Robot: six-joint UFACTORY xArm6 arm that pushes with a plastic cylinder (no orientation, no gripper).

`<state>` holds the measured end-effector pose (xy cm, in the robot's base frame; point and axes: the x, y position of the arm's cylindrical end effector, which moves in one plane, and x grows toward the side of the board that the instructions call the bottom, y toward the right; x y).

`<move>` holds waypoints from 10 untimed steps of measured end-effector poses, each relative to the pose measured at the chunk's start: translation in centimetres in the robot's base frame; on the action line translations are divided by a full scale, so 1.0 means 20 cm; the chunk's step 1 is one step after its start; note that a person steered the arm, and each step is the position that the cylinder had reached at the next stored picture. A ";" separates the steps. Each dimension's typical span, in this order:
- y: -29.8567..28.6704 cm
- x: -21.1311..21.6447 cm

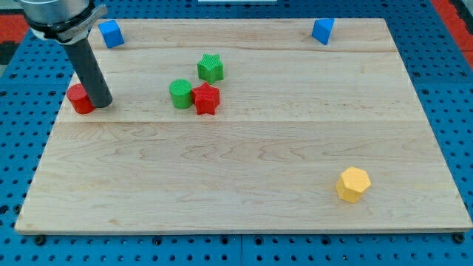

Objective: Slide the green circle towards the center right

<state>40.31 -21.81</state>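
Note:
The green circle [179, 94] lies on the wooden board [244, 185], left of centre, touching a red star [206, 99] on its right. A green star [211, 67] sits just above them. My tip [102, 102] rests at the board's left side, right beside a red circle [80, 99] and well to the left of the green circle.
A blue block [111, 33] lies at the top left and a blue triangular block [322, 31] at the top right. A yellow hexagon [352, 184] sits at the lower right. A blue perforated table [451, 89] surrounds the board.

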 end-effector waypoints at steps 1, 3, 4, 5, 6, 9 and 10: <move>0.00 -0.03; 0.22 0.02; 0.47 -0.03; 0.62 -0.04; 0.77 -0.12; 0.95 -0.27; 1.30 -0.18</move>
<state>36.76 4.11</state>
